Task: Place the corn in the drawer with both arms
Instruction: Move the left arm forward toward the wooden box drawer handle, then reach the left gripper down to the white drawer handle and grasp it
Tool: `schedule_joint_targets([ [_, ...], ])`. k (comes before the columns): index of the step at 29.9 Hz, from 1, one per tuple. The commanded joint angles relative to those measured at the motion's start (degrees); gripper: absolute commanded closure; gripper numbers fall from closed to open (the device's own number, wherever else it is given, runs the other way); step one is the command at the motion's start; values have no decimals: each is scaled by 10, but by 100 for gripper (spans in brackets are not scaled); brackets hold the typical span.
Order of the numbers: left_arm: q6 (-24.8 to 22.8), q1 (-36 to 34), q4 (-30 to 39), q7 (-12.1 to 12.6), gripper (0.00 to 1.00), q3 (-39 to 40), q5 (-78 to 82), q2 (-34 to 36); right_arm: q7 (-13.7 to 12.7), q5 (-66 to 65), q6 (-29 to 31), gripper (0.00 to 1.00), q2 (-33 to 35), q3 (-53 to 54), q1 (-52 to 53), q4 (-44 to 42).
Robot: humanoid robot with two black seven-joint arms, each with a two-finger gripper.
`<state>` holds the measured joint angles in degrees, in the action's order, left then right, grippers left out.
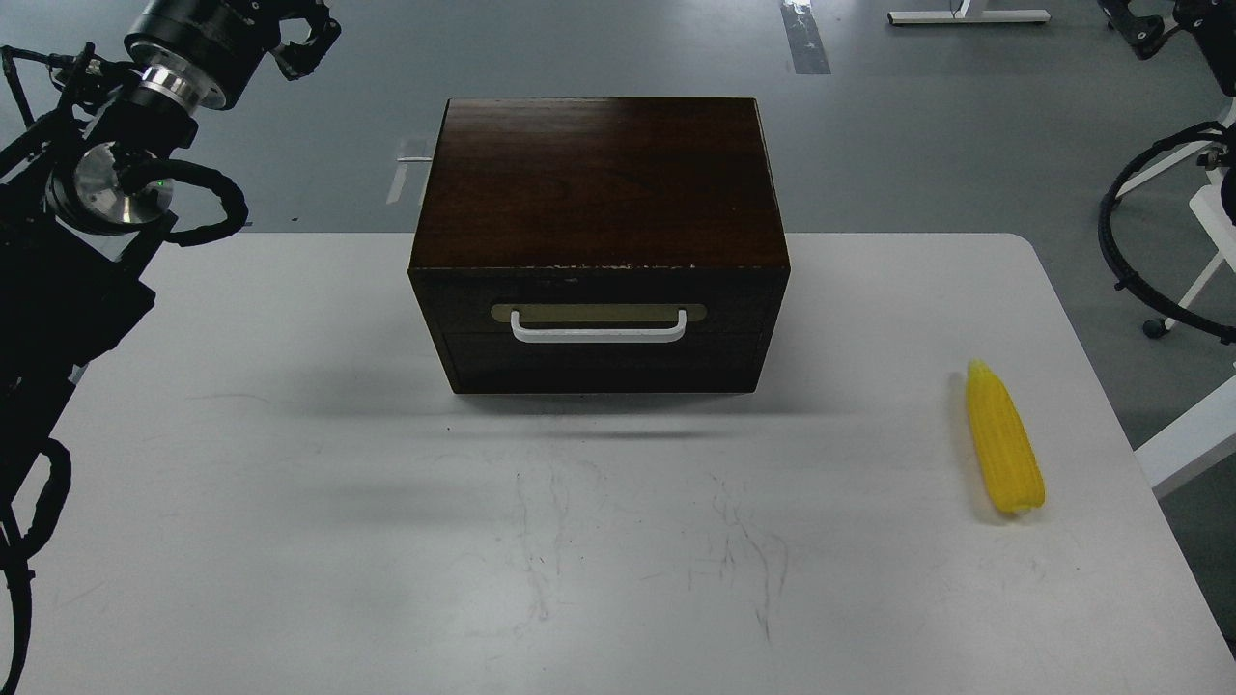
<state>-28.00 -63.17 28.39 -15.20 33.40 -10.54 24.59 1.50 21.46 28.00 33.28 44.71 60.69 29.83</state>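
Observation:
The corn [1004, 439] lies on the white table [290, 463] at the right, its pointed end facing away from me. The dark brown wooden box [599, 183] stands at the table's far middle. Its drawer [599, 359] is pushed in flush, and the white bar handle [599, 331] faces me. My left gripper [309, 41] hangs high at the top left, well clear of the box, with its fingers apart and nothing between them. My right gripper [1144, 29] is a small dark shape at the top right corner, far above the corn; its fingers cannot be told apart.
Wide bare tabletop lies between me and the box, marked with faint scratches. Beyond the table is grey floor, with white stand legs [1197, 280] and looping black cable [1120, 241] off the right edge.

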Motion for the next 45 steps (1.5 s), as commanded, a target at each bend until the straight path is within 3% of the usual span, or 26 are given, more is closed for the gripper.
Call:
schedule_joint_targets([
  [1, 0, 2, 0, -1, 2, 2, 0, 0, 0, 0, 0, 0, -5, 0, 0, 0],
  [8, 0, 3, 3, 3, 2, 2, 1, 4, 0, 0, 0, 0, -5, 0, 3, 2],
  [14, 0, 47, 63, 5, 3, -25, 9, 70, 1, 1, 0, 0, 4, 2, 1, 3],
  [19, 0, 62, 183, 0, 20, -37, 138, 192, 1, 0, 0, 0, 20, 2, -6, 1],
  [22, 0, 65, 244, 1, 20, -38, 205, 234, 1, 1, 0, 0, 21, 2, -6, 2],
  [24, 0, 65, 332, 1, 20, -39, 306, 285, 1, 1, 0, 0, 31, 2, -7, 2],
  [29, 0, 57, 469, 1, 20, -29, 462, 325, -1, 1, 0, 0, 38, 1, -22, 2],
  [35, 0, 15, 561, -3, 20, -30, 709, 290, -1, 3, 0, 0, 43, 4, -36, 2],
  [38, 0, -14, 563, -7, 20, -35, 855, 231, -1, 3, 0, 0, 54, 6, -37, 2],
  [45, 0, -52, 594, -22, 20, -78, 1026, 166, 0, 4, 0, 0, 72, 7, -58, 1],
])
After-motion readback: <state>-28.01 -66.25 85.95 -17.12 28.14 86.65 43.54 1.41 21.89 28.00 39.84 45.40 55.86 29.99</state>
